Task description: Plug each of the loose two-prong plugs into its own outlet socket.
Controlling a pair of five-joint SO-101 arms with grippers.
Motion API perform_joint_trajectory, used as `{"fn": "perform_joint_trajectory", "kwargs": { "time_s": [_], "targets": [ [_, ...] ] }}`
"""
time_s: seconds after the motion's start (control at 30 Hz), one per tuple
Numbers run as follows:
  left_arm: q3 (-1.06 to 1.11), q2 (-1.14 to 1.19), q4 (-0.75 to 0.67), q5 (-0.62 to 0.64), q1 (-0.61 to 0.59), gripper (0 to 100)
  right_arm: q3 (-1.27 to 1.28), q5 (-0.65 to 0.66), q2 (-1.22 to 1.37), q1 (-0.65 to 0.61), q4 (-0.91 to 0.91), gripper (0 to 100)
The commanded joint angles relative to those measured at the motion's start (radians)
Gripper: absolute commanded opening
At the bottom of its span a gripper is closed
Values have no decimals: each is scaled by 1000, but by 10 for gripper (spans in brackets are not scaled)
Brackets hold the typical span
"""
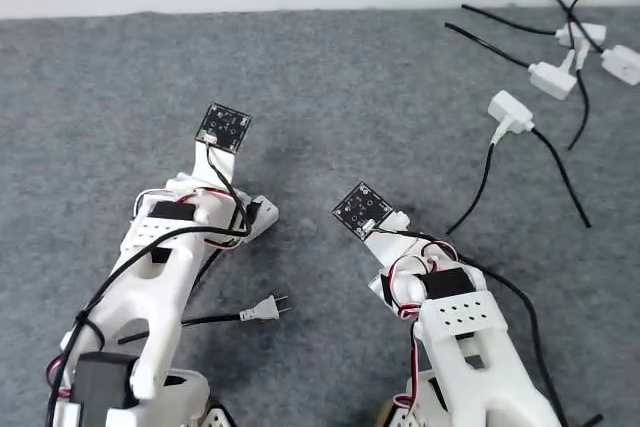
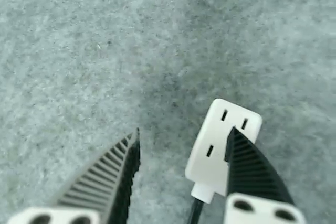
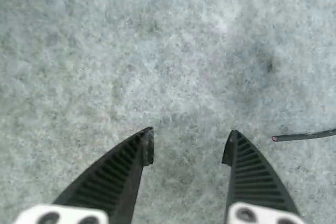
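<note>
Socket point(image 2: 220, 142) by spread left fingers point(image 2: 252, 174), plug point(image 1: 265, 309) loose

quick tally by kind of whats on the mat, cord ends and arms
two-prong plug: 1
outlet socket: 1
white cord ends in the far cluster, plug or socket unclear: 4
arms: 2
total: 8

White two-prong plug point(image 1: 266, 308) lies flat on the mat; white socket point(image 2: 218, 148) shows its slots.
</note>
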Motion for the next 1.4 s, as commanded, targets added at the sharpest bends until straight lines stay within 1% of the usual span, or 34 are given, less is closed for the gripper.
{"fn": "perform_joint_trajectory", "kwargs": {
  "time_s": [0.0,0.07,0.13,0.2,0.27,0.3,0.4,0.5,0.6,0.73,0.83,0.97,1.1,1.2,1.33,1.37],
  "targets": [
    [-45,-6,9,15,-8,250,-5,-3,-24,1,-10,218],
    [-48,-5,3,69,-29,250,-3,-3,-22,-16,-4,218],
    [-48,5,-31,169,-103,250,-9,-2,-24,-42,30,218],
    [-48,5,-46,241,-173,250,-18,-8,-24,-73,35,218],
    [-47,-6,-54,287,-226,250,-55,-18,-24,-108,51,218],
    [-48,-6,-54,307,-242,250,-78,-44,-24,-128,65,218],
    [-51,-15,-54,353,-276,250,-135,-117,-13,-202,108,218],
    [-22,-74,-57,385,-298,250,-163,-180,-13,-300,122,218],
    [68,-170,-132,394,-298,250,-212,-245,-13,-400,122,218],
    [211,-354,-216,394,-296,250,-269,-358,-13,-542,107,218],
    [318,-509,-272,394,-301,250,-281,-443,-12,-605,44,218],
    [430,-692,-308,391,-296,250,-278,-450,48,-633,-7,219],
    [486,-813,-308,359,-295,250,-279,-448,222,-639,-101,220],
    [499,-844,-307,358,-295,250,-321,-450,397,-670,-153,220],
    [495,-842,-307,358,-301,250,-417,-443,587,-720,-157,221],
    [495,-844,-307,358,-302,250,-433,-425,621,-730,-154,220]
  ]
}}
